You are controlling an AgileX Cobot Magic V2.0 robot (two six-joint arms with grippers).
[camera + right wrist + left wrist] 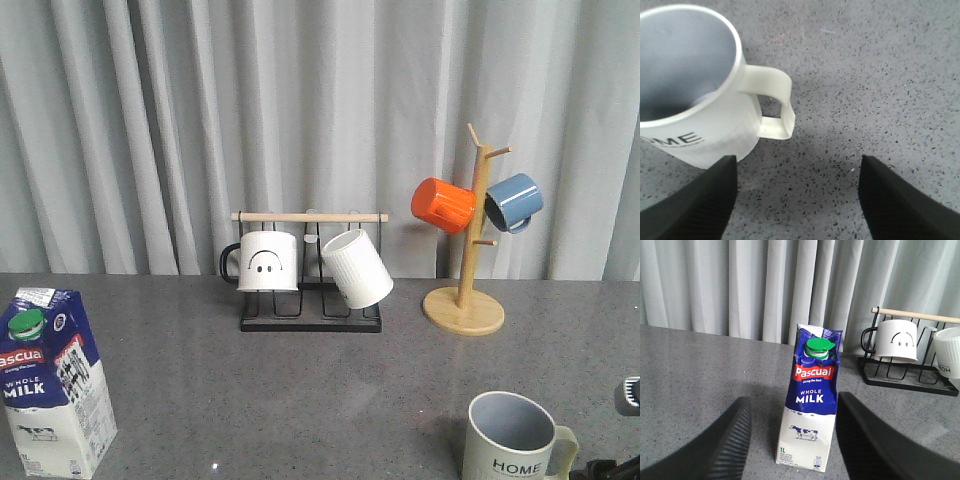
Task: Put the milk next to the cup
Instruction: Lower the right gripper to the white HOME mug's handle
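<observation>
The milk stood upright at the near left edge of the bench: a tall gable-top carton, blue above and white below, green round cap, red logo band, "WHOLE MILK" in white, a small cow picture near the base. In the left wrist view the carton sat between the two dark fingers of the left end effector, which were spread wide apart and not touching it. The cup, a pale cream mug with a blue-grey inside and black "HOME" lettering, stood at the near right, well apart from the milk, with its handle pointing right. In the right wrist view the cup lay just ahead of the right end effector, fingers apart with nothing between them, one finger close below the mug wall; contact could not be confirmed. Behind, at centre, a black wire rack with a wooden bar carried a white smiley-face mug and a tilted white ribbed mug. To the right a wooden mug tree held an orange mug and a blue mug. A grey curtain closed off the back. The bare bench between milk and cup held no objects. The cup's base was cut off by the front view's lower edge, and only a sliver of the right arm showed there.
</observation>
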